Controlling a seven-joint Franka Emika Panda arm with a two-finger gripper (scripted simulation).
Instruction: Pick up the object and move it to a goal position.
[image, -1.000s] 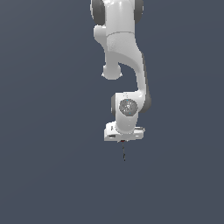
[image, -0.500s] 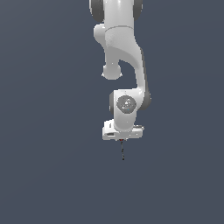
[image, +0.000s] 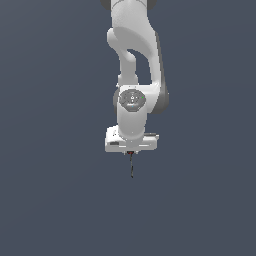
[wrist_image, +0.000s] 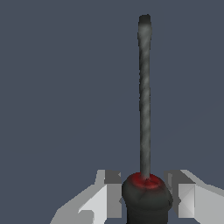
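Note:
The object (wrist_image: 145, 109) is a thin screwdriver-like tool with a red-and-black handle and a long dark shaft. In the wrist view its handle sits between the two white fingers (wrist_image: 107, 197), and the shaft points straight away from the hand. My gripper (wrist_image: 146, 199) is shut on the handle. In the exterior view the white arm hangs down in the middle, and the gripper (image: 131, 151) holds the object (image: 131, 166) with its shaft pointing downward, clear of any surface.
Only a plain dark grey-blue background surrounds the arm in both views. No other objects, containers or edges show.
The arm and the held object have risen slightly in the exterior view. The grip on the handle is unchanged.

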